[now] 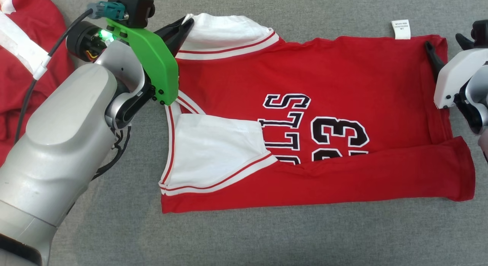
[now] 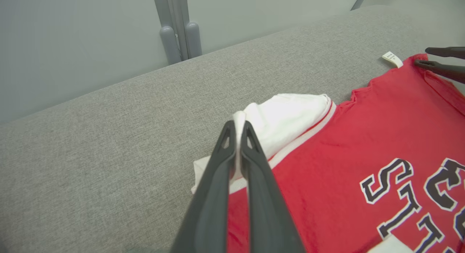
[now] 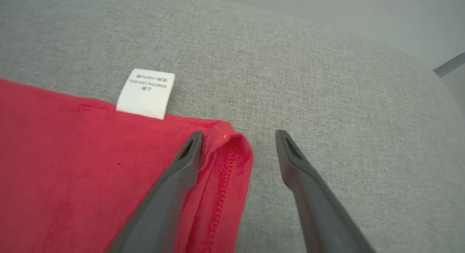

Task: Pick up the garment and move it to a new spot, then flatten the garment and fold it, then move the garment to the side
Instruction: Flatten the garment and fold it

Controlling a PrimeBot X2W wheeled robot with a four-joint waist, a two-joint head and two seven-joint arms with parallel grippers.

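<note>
Grey padded surface (image 1: pixel 267 239) carried the jersey (image 1: pixel 343 67), spread flat. Left gripper (image 2: pixel 238 125) was clamped on the white sleeve (image 2: pixel 287 111); right gripper (image 3: pixel 239 135) jaws stood apart, astride the hem corner (image 3: pixel 232 151) (nothing held). Risk: a one-sided pull would drag it askew.

A: Look and pose?
B: Red jersey (image 1: pixel 343 67), white sleeves (image 1: pixel 213 151), black "23", spread flat on grey upholstery (image 1: pixel 267 235), near edge folded over.
A: Sleeves?
B: Far one pinched in my left claw (image 2: pixel 237 126).

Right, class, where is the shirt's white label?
In the head view, the label sticks out from the shirt's far edge at upper right, left of the right fingers.
</note>
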